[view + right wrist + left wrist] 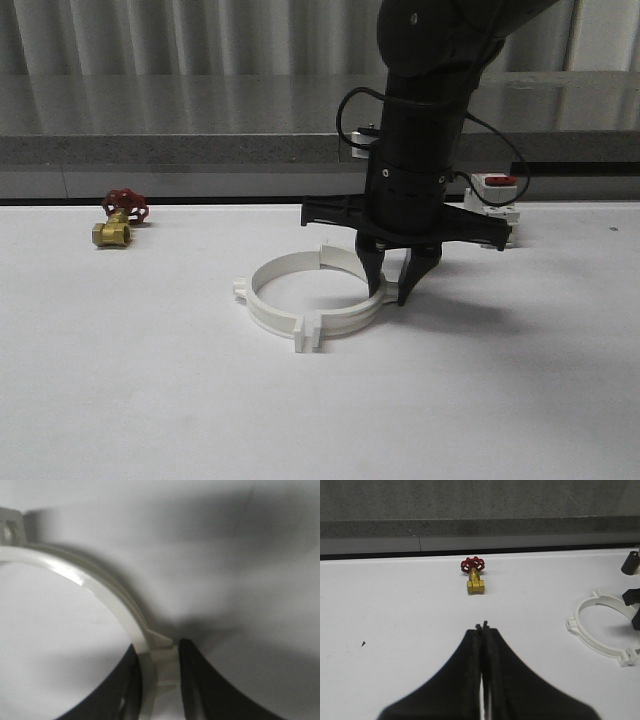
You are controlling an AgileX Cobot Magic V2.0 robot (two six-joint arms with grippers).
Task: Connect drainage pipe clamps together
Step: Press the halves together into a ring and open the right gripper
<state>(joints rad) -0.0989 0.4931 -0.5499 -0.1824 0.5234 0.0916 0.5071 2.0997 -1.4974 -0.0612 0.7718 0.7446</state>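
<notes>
Two white drainage pipe clamps lie as a ring mid-table: the left half and the right half nearly meet at tabs at the back and the front. My right gripper comes down on the ring's right side, one finger inside and one outside the band. In the right wrist view the band and its small tab fill the gap of the right gripper. My left gripper is shut on nothing, over bare table, with the ring off to one side of it.
A brass valve with a red handwheel sits at the back left, also in the left wrist view. A white boxy breaker with a red top stands behind the right arm. A grey ledge borders the table's far edge.
</notes>
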